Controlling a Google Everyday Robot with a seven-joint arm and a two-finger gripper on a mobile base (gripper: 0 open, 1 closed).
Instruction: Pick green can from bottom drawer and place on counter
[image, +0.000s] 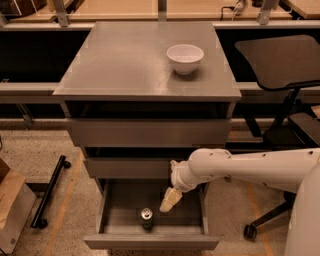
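The green can (146, 218) stands upright in the open bottom drawer (150, 243), near its front middle, silver top showing. My gripper (169, 201) hangs from the white arm over the drawer, just right of and above the can, a small gap from it. The grey counter (125, 65) is the cabinet's top above.
A white bowl (185, 58) sits on the counter right of centre, nearer the front. Two shallower drawers (147, 132) stick out above the bottom one. A dark office chair (280, 65) stands to the right. A black wheeled bar (47, 192) and a wooden box (12, 207) lie on the floor at left.
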